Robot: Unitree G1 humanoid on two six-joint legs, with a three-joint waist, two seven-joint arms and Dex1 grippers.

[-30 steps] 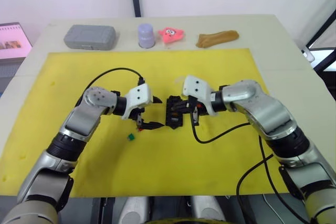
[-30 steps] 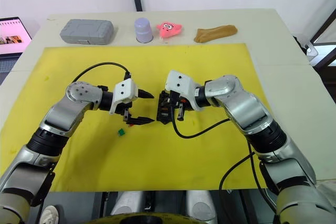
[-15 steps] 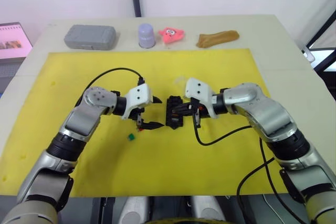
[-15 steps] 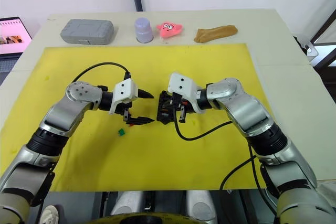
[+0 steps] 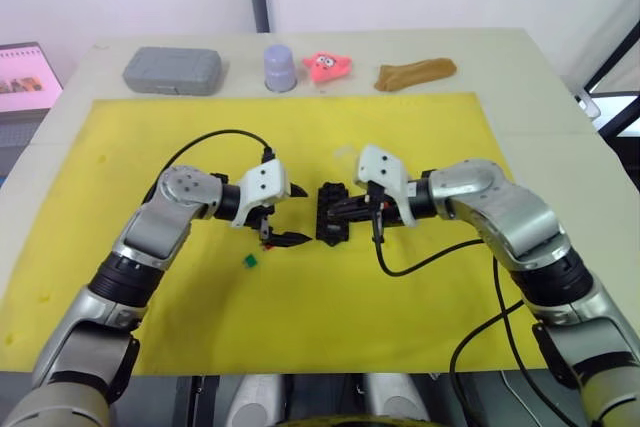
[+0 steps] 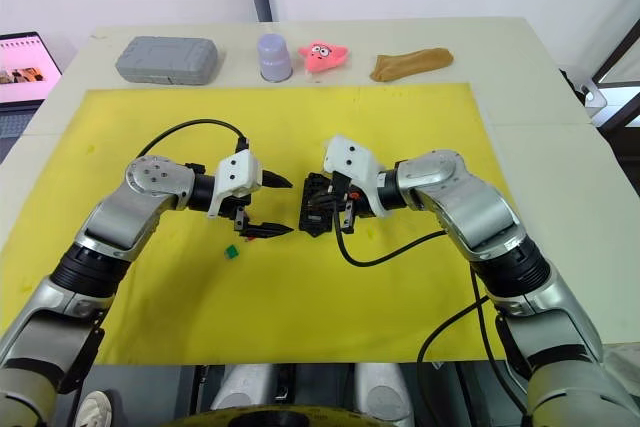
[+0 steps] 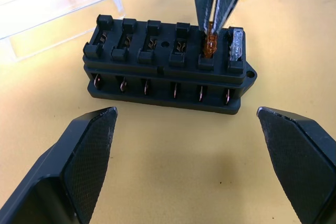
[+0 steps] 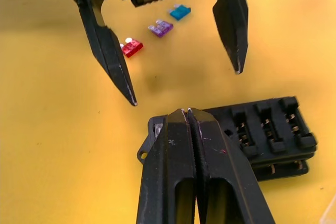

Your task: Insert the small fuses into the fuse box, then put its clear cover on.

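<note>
the fuse box (image 7: 165, 72) sits mid yellow mat (image 5: 400, 287) on the surface (image 5: 500, 57), between your two tools, long axis running away from you in the eye views. your right tool (image 7: 215, 11) is clenched on an amber fuse (image 7: 210, 44), tips straight above the second slot from one end of the box, fuse already partly seated there. a grey fuse (image 7: 235, 40) fills the end slot next to it; the other four slots look empty. so the relation that matters: the fuse is directly over its slot though the tool leans steeply over the box, so i judge the next bit is a straight push down, no sideways drift or you'll tip the box. your left tool (image 5: 290, 215) is released, fingers spread wide, just beside the box on its left side, not touching; it's the nearer arm for bracing the box if it slides. loose fuses lie behind the left tool: red fuse (image 8: 131, 48), purple fuse (image 8: 160, 27), teal fuse (image 8: 180, 11), and a green fuse (image 5: 248, 261) near the left wrist. the clear cover (image 7: 58, 17) lies flat just beyond the box, near but apart. the cover step is not yet done. grey case (image 5: 172, 69), cup (image 5: 279, 67), pink toy (image 5: 326, 64) and a brown thing (image 5: 415, 72) lie along the far edge, well apart.
</note>
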